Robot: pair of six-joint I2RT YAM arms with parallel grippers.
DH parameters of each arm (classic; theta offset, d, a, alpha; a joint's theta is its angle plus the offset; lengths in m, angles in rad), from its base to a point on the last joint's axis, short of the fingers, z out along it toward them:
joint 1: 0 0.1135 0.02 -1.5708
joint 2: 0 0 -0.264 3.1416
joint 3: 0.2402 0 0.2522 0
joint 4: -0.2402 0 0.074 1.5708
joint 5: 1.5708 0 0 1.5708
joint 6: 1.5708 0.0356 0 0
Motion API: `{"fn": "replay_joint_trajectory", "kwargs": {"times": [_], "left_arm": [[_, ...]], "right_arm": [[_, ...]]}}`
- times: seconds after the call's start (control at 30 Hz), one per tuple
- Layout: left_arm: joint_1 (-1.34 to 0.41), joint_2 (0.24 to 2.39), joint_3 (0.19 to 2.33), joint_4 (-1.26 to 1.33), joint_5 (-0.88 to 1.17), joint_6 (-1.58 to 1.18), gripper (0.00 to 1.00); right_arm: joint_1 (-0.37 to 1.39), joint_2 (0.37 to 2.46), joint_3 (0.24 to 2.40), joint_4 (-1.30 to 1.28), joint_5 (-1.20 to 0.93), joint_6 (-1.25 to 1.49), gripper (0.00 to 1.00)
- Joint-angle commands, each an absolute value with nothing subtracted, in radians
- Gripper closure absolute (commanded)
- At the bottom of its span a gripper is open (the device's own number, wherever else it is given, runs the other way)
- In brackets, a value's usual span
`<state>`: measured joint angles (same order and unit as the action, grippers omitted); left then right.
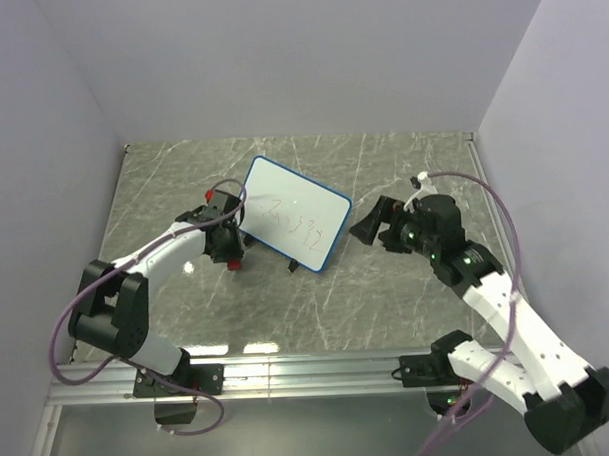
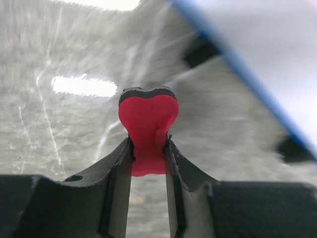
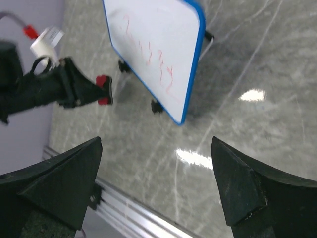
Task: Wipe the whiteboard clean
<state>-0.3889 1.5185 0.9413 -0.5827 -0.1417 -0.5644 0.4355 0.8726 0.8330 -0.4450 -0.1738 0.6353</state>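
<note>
The whiteboard (image 1: 294, 212), white with a blue frame and black feet, stands tilted mid-table with faint red scribbles on it. It also shows in the right wrist view (image 3: 158, 49), and its blue edge crosses the left wrist view (image 2: 247, 79). My left gripper (image 1: 232, 253) is shut on a small red eraser block (image 2: 147, 124), just left of the board's lower left edge and close to the table. The eraser shows in the right wrist view (image 3: 103, 90) too. My right gripper (image 1: 369, 226) is open and empty, just right of the board.
The grey marble tabletop (image 1: 387, 295) is walled at the back and both sides. An aluminium rail (image 1: 310, 373) runs along the near edge, with both arm bases on it. A purple cable (image 1: 63, 336) loops by the left arm.
</note>
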Motion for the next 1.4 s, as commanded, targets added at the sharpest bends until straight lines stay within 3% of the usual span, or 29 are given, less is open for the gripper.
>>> {"fn": "replay_joint_trajectory", "kwargs": {"times": [0.0, 0.1, 0.43, 0.9, 0.97, 1.03, 1.17, 1.27, 1.37], "left_arm": [[-0.435, 1.447, 1.073, -0.565, -0.123, -0.542, 1.00], [-0.477, 1.462, 1.172, -0.577, -0.101, -0.549, 1.00], [-0.681, 1.577, 1.414, -0.646, -0.109, -0.597, 1.00], [-0.721, 1.661, 1.469, -0.637, -0.106, -0.580, 1.00], [-0.723, 1.675, 1.500, -0.641, -0.101, -0.574, 1.00], [-0.726, 1.690, 1.525, -0.644, -0.098, -0.568, 1.00], [-0.732, 1.710, 1.540, -0.640, -0.089, -0.560, 1.00], [-0.741, 1.720, 1.540, -0.624, -0.078, -0.560, 1.00], [-0.752, 1.739, 1.545, -0.617, -0.068, -0.558, 1.00]], "right_arm": [[0.345, 0.985, 0.789, -0.169, -0.320, 0.731, 0.04], [0.258, 1.081, 0.733, -0.025, -0.400, 0.787, 0.06], [0.196, 1.459, 0.929, 0.074, -0.456, 0.773, 0.11], [0.196, 1.528, 0.951, 0.196, -0.592, 0.778, 0.13], [0.198, 1.557, 0.957, 0.213, -0.598, 0.787, 0.17], [0.202, 1.581, 0.974, 0.219, -0.604, 0.787, 0.28], [0.219, 1.621, 1.025, 0.184, -0.612, 0.761, 0.35], [0.230, 1.634, 1.049, 0.163, -0.614, 0.741, 0.52], [0.232, 1.632, 1.054, 0.146, -0.624, 0.729, 0.61]]}}
